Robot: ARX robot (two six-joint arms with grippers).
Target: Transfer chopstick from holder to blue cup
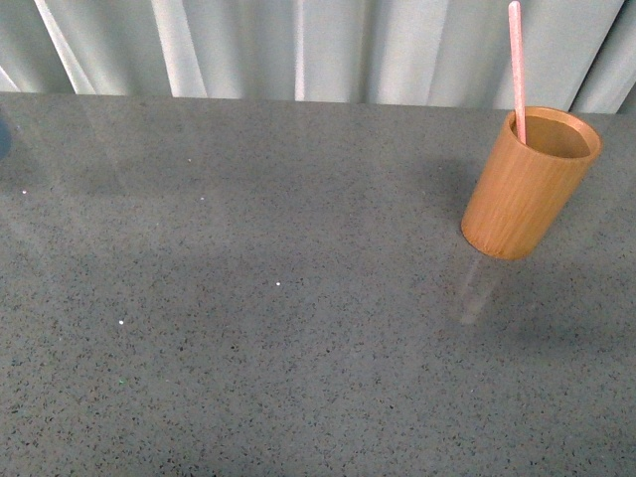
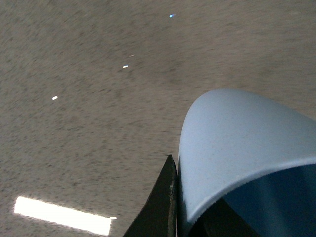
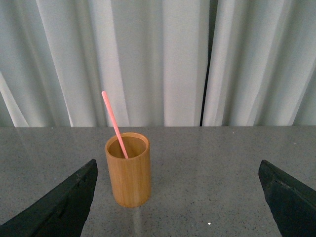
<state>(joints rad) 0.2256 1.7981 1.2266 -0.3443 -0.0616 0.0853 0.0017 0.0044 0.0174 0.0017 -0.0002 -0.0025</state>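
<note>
Table [image 1: 248, 328], grey and speckled, carries the orange-brown holder [image 1: 527, 184] far right, the right gripper [image 3: 175, 207] facing it with fingers spread wide. One finger [image 2: 160, 207] of the left gripper [image 2: 190, 197] lies against the blue cup [image 2: 237, 148], though I cannot tell whether it grips; the pink chopstick [image 1: 517, 70] leans in the holder.

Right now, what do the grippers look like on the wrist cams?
Right gripper: two matte black wedge-shaped fingers tapering to blunt tips. Left gripper: one black pointed finger shows outside the blue cup, part of the other inside its rim. No cables or markings visible. Front view shows no arm.
</note>
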